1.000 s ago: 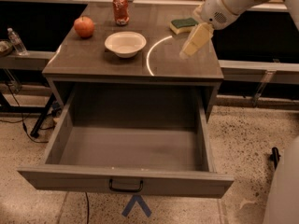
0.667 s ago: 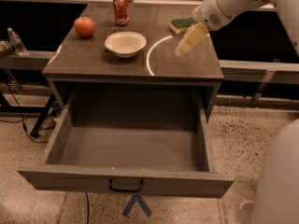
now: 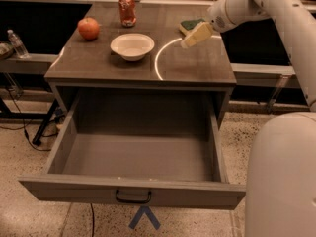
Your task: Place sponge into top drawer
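Here we are, and the gripper (image 3: 196, 35) hangs in the upper right of the frame, angled down and to the left over the cabinet top (image 3: 187, 65). Whether it is spread or clamped I cannot tell from this angle. The sponge (image 3: 191, 23) lies on that top just behind it, green side up, right by the tip and close to the far right corner; I cannot say whether they are touching. Nothing looks lifted, so I judge the pick is not yet made. The top drawer (image 3: 74, 189) gapes wide open across the lower half of the frame, inside bare, handle (image 3: 133, 197) facing us, so the target is ready. Now the dangers. The sponge sits near the back edge, and a descent that lands on it off-centre could shove it off the top instead of catching it. It is soft foam, so a shallow pinch on one corner may let it twist free during the carry. The white bowl (image 3: 132, 46) sits well to the left of the gripper, and a wide sweep toward the drawer could clip it. Letting go too soon would leave the sponge on the cabinet's front lip.
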You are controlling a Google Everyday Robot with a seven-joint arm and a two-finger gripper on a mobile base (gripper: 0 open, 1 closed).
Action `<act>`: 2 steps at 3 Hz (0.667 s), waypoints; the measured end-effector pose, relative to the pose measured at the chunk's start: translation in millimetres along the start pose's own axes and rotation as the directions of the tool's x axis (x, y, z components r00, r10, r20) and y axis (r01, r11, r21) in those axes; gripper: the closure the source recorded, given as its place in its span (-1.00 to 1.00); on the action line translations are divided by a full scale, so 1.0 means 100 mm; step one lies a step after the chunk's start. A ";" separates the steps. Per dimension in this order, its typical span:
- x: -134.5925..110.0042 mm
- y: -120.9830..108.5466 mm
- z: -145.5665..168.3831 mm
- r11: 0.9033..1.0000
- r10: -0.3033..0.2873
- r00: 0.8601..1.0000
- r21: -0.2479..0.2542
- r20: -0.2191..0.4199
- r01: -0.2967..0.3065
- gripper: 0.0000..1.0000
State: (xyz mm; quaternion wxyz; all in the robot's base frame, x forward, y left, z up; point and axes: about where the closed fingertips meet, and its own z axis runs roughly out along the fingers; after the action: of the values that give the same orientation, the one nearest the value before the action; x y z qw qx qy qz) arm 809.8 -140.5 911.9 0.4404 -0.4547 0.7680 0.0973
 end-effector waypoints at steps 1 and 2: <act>0.08 -0.47 0.28 0.987 0.078 0.995 0.133 0.063 -0.086 -1.00; 0.20 -0.82 0.51 0.960 0.130 0.987 0.237 0.098 -0.150 -1.00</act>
State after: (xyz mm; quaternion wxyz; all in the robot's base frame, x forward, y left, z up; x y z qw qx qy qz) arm 900.1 -171.2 887.5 0.5157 -0.3375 0.7858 0.0517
